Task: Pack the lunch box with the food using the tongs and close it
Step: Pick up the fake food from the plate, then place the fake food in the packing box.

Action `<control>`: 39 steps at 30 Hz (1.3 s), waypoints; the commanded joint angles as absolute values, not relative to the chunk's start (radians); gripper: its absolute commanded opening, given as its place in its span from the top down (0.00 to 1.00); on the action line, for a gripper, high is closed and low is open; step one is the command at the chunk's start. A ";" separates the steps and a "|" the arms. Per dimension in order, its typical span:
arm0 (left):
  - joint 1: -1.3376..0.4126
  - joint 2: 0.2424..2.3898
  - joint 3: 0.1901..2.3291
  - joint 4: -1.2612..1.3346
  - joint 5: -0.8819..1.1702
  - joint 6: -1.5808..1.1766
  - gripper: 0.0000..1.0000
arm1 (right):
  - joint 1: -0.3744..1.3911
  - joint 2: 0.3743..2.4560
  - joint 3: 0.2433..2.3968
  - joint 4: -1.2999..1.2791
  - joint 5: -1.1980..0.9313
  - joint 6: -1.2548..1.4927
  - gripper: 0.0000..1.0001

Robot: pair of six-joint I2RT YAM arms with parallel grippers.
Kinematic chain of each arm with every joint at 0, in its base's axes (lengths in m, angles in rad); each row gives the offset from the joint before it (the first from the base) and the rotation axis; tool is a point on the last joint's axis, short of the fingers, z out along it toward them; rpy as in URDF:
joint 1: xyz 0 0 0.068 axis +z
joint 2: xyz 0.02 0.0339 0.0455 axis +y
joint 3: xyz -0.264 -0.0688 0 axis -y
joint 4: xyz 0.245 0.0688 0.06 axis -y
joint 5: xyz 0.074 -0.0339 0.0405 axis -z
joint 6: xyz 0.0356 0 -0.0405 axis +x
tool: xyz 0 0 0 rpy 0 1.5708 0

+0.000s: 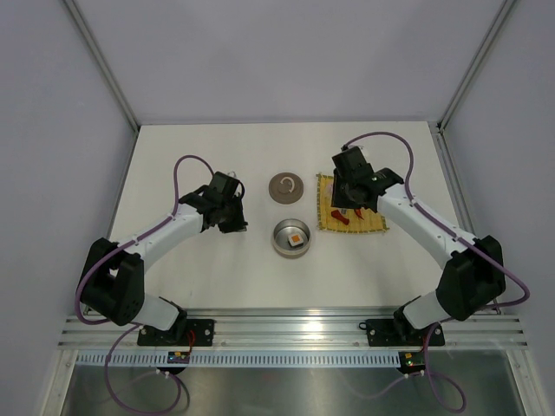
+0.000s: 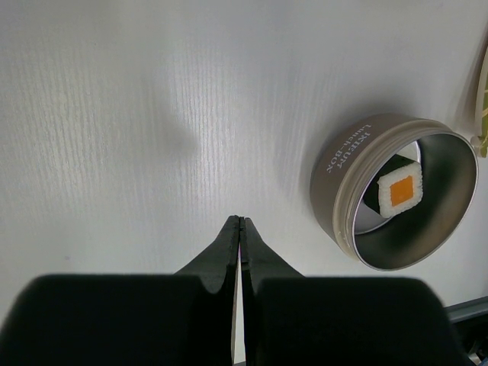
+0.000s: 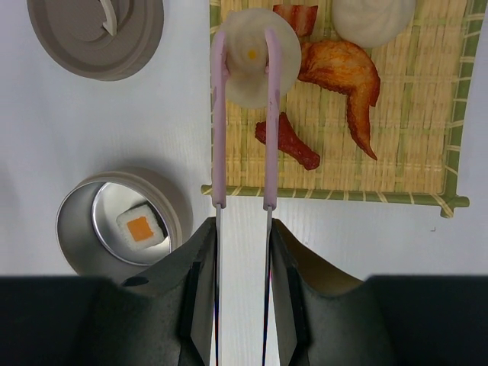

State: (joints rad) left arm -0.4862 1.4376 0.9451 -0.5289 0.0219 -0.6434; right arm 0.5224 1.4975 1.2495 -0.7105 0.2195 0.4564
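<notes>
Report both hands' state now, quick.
Left hand: closed, holding nothing.
Right hand: closed on the tongs, their tips over a cream round food piece on the mat.

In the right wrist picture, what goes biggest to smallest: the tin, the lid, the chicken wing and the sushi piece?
1. tin and lid: they look about alike, and the picture's edge cuts the lid off, so no ranking.
2. chicken wing
3. sushi piece
</notes>
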 commanded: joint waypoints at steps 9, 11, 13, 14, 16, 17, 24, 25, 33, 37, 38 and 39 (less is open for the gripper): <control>-0.483 1.425 0.968 -0.511 0.032 -0.634 1.00 | 0.541 1.339 1.272 -0.784 0.172 0.463 1.00; -0.483 1.427 0.966 -0.511 0.032 -0.634 1.00 | 0.569 1.333 1.276 -0.801 0.178 0.463 1.00; -0.485 1.425 0.966 -0.508 0.031 -0.637 1.00 | 0.629 1.328 1.279 -0.830 0.192 0.468 1.00; -0.485 1.424 0.965 -0.508 0.032 -0.637 1.00 | 0.650 1.328 1.279 -0.836 0.202 0.477 1.00; -0.485 1.424 0.965 -0.508 0.032 -0.638 1.00 | 0.713 1.328 1.281 -0.857 0.212 0.489 1.00; -0.485 1.422 0.965 -0.509 0.032 -0.638 1.00 | 0.730 1.328 1.281 -0.864 0.209 0.501 1.00; -0.485 1.414 0.956 -0.506 0.034 -0.644 1.00 | 0.842 1.350 1.259 -0.835 0.147 0.514 1.00; -0.485 1.413 0.954 -0.506 0.035 -0.646 1.00 | 0.848 1.357 1.259 -0.831 0.141 0.512 1.00; -0.485 1.401 0.943 -0.506 0.035 -0.646 1.00 | 0.911 1.446 1.272 -0.781 0.101 0.514 1.00; -0.485 1.396 0.937 -0.506 0.032 -0.646 1.00 | 0.925 1.477 1.273 -0.764 0.086 0.515 1.00; -0.483 1.394 0.937 -0.506 0.032 -0.646 1.00 | 0.927 1.483 1.270 -0.762 0.083 0.520 1.00; -0.485 1.396 0.937 -0.506 0.032 -0.644 1.00 | 0.928 1.496 1.272 -0.764 0.081 0.519 1.00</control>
